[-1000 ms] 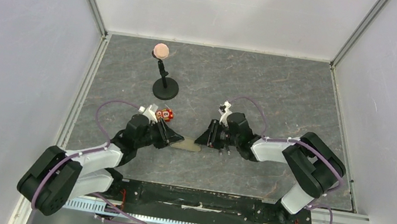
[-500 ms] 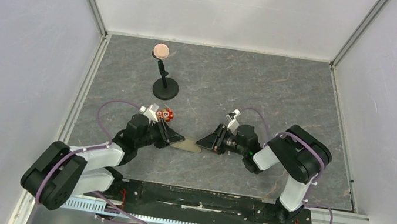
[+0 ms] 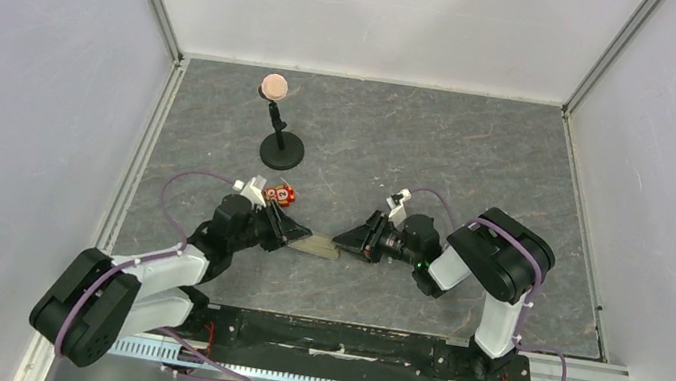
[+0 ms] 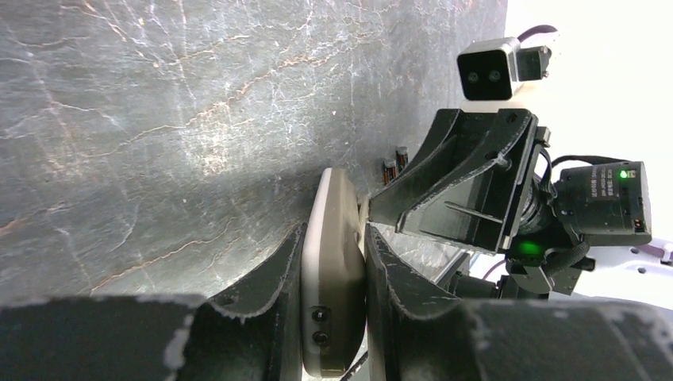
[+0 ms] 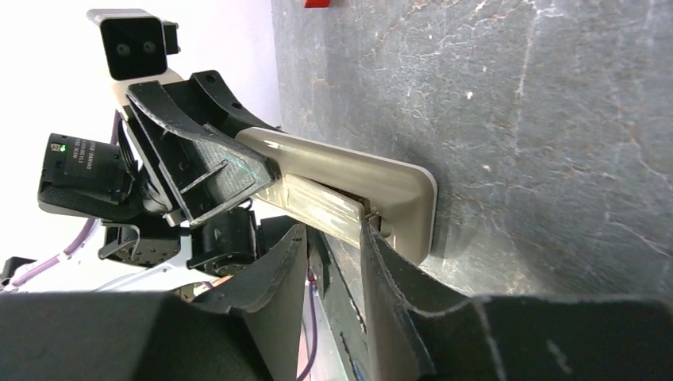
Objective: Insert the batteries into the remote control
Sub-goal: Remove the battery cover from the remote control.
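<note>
Two arms met near the middle of the grey table (image 3: 480, 161), their grippers nose to nose. Your left gripper (image 4: 336, 238) was pinching the remote control (image 4: 333, 286) at one end, one finger on its white face and one on its tan back. The remote lay low over the table with the tan back turned away from the surface. Whether its far end touched the table could not be told.

Your right gripper (image 5: 332, 232) sat at the other end of the remote, its fingers partly apart on either side of the end of the beige cover (image 5: 317, 202) set into the remote's back. Whether those fingers actually gripped the cover could not be told.

The batteries (image 4: 394, 165), two small dark cylinders, lay side by side on the table just past the remote's far end, close beside your right gripper and held by neither arm.

A small red gadget (image 3: 282, 195) rested on the table just behind your left gripper. Farther back stood a black stand (image 3: 279, 149) with a round base and a pink ball on top.
</note>
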